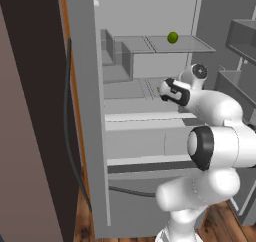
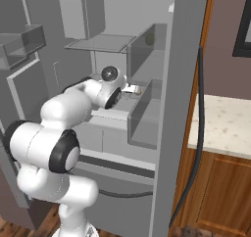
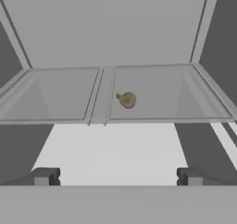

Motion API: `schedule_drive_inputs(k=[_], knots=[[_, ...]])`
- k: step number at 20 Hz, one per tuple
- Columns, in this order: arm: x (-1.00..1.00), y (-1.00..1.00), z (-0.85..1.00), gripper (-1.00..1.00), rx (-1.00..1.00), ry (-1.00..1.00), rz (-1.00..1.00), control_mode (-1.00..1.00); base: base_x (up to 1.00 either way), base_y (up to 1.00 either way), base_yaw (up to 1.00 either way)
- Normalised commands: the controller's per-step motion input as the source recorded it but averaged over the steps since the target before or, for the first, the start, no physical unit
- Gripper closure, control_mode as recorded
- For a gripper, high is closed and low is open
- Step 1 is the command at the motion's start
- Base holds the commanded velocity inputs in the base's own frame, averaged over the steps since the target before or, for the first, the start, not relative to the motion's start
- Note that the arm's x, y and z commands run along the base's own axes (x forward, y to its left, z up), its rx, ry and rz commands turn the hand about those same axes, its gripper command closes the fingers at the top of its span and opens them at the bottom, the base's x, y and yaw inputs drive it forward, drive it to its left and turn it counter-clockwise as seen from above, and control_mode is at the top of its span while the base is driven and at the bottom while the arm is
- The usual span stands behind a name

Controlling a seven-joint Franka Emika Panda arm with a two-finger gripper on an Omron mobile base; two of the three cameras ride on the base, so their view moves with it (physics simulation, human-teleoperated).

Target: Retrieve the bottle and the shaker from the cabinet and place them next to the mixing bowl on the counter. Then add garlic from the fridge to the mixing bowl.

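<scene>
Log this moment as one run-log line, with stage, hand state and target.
stage: reaching into fridge | hand: open, empty | target: garlic on glass shelf, ahead of hand, untouched | also: green fruit on upper shelf

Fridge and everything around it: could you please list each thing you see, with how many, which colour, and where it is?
fridge: one, grey, doors open, pale inside
glass shelves: several, clear, inside the fridge
garlic: one, tan, on a glass shelf, ahead of the gripper
round fruit: one, green, on the top shelf
door bins: several, grey, on the fridge doors
counter: one, beige speckled, right of the fridge
arm: one, white, reaching into the fridge
gripper: one, dark tips, open, holding nothing
</scene>
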Motion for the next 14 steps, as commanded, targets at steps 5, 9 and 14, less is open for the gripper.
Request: schedule_drive_inputs(k=[5, 9, 14], knots=[[0.4, 0.0, -0.21, -1.0, 0.0, 0.0, 0.0, -1.0, 0.0, 0.0, 0.0], [0.39, 0.0, -0.17, -1.0, 0.0, 0.0, 0.0, -1.0, 0.0, 0.0, 0.0], [0.36, -0.06, -0.14, -1.0, 0.0, 0.0, 0.0, -1.0, 0.0, 0.0, 0.0]])
